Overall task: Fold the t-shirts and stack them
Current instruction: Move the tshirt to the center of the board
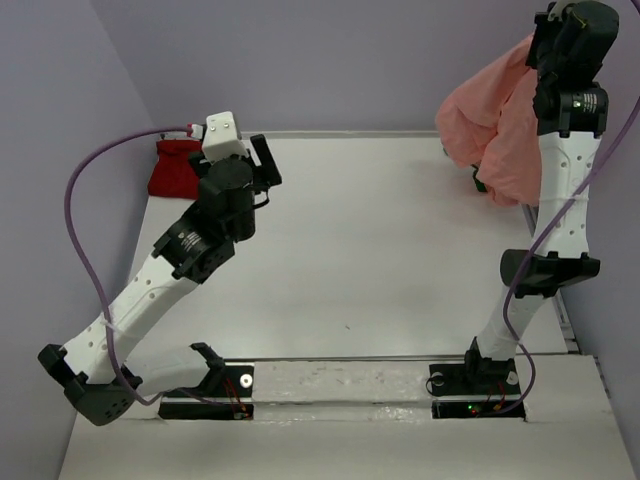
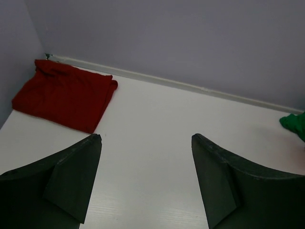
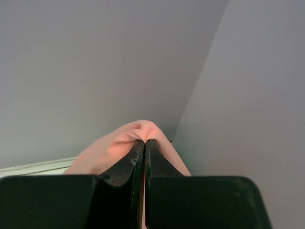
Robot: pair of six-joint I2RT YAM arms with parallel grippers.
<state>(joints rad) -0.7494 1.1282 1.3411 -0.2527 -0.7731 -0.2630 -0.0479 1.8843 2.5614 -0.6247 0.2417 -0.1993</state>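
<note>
My right gripper (image 1: 545,25) is raised high at the back right and is shut on the salmon-pink t-shirt (image 1: 490,115), which hangs bunched below it; the cloth drapes over the closed jaws in the right wrist view (image 3: 119,145). The dark red t-shirt (image 1: 175,167) lies folded in the back left corner, also in the left wrist view (image 2: 62,93). My left gripper (image 1: 265,165) is open and empty above the table, right of the red shirt. A bit of the bright green t-shirt (image 2: 296,124) shows at the far right; in the top view it is mostly hidden behind the pink shirt (image 1: 480,183).
The white table (image 1: 370,260) is boxed by grey walls (image 1: 330,60) at the back and both sides. A purple cable (image 1: 85,200) loops off the left arm. The two arm bases (image 1: 350,385) sit at the near edge.
</note>
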